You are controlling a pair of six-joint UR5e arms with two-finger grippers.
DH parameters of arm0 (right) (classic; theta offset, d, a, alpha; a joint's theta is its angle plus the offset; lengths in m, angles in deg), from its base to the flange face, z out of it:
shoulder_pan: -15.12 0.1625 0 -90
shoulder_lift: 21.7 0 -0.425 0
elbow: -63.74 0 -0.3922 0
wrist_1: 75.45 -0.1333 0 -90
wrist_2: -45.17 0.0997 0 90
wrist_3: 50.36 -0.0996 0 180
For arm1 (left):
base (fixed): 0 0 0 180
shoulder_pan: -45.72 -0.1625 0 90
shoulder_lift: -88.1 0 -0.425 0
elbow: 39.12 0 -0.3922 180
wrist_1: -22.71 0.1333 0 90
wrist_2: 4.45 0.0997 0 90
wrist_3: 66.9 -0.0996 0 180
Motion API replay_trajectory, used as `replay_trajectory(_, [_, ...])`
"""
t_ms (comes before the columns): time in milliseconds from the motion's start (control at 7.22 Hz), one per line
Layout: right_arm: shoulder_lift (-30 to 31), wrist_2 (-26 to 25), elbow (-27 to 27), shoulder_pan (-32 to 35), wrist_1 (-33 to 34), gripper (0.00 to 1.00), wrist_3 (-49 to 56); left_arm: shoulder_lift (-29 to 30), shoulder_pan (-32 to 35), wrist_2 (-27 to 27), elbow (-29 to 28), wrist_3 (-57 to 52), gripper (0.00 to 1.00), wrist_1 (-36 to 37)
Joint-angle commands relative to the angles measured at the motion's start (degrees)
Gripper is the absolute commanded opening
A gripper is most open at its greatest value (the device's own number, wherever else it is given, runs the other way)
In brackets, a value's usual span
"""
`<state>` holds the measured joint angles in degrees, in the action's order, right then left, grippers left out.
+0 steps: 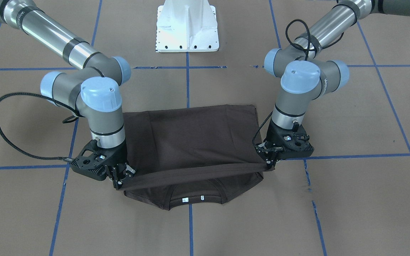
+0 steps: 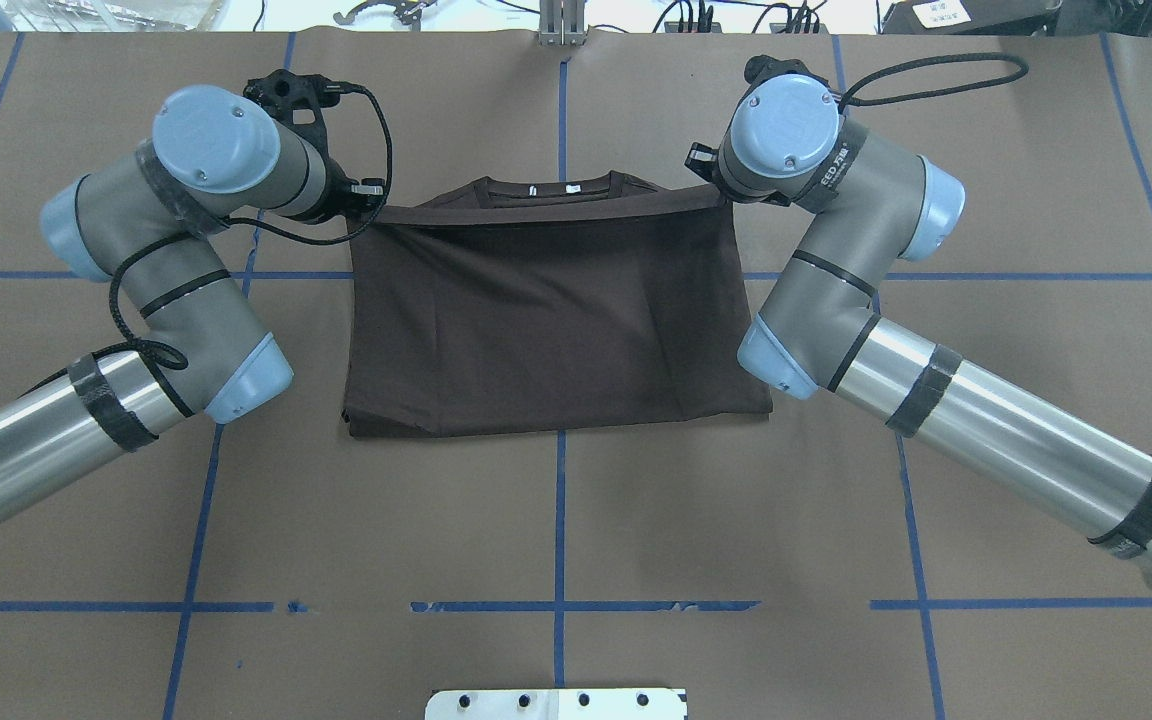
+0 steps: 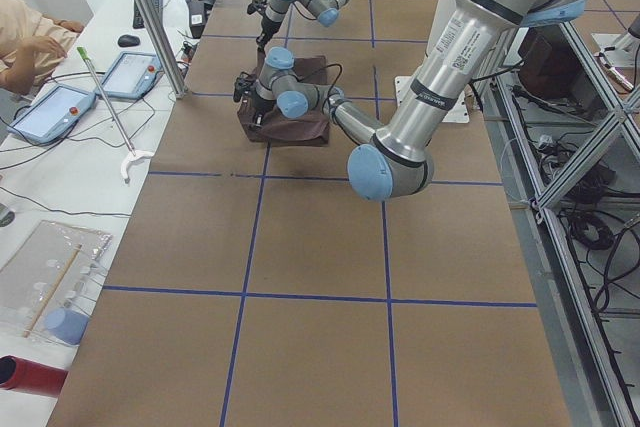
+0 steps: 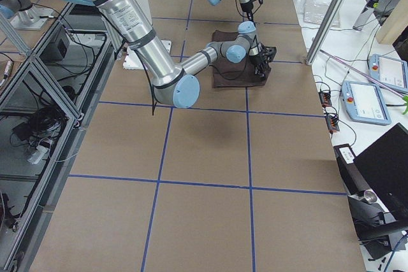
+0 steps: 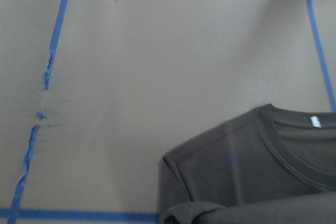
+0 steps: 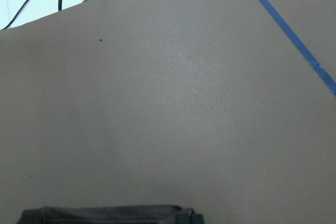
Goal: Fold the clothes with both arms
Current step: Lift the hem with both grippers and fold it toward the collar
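Black left end effector (image 1: 269, 160) and right end effector (image 1: 119, 177) each pinch a corner of the dark brown T-shirt's (image 1: 190, 138) raised edge; edge taut between them, long axis across the desk (image 1: 351, 199), neither arm nearer. Its collar (image 1: 194, 203) lies flat just beyond and below, away from the robot; lowering there likely follows.

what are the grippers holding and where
The T-shirt: left gripper and right gripper each pinch one end of its raised, taut edge above the collar.
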<state>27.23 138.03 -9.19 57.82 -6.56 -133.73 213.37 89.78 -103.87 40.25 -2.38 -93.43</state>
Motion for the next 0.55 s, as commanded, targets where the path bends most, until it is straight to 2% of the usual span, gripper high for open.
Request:
replay_trajectory(0, [-0.1,0.0,3.1,-0.2,-2.5,0.0,0.0,2.0,-0.4,0.3,-7.5,0.0,0.0,-5.3])
replay_trajectory(138, [0.2,-0.1,3.1,-0.3,-2.6,0.0,0.0,1.8,-0.5,0.3,-7.6,-0.1,0.02,-5.6])
replay_trajectory(277, [0.5,-1.2,3.1,-1.1,-2.6,0.61,0.1,1.8,-0.5,0.3,-7.3,-2.1,0.78,-5.6])
replay_trajectory(415, [0.5,-3.4,2.8,-1.8,-2.6,1.0,3.0,1.1,-0.3,0.3,-6.5,-7.2,1.0,-6.7])
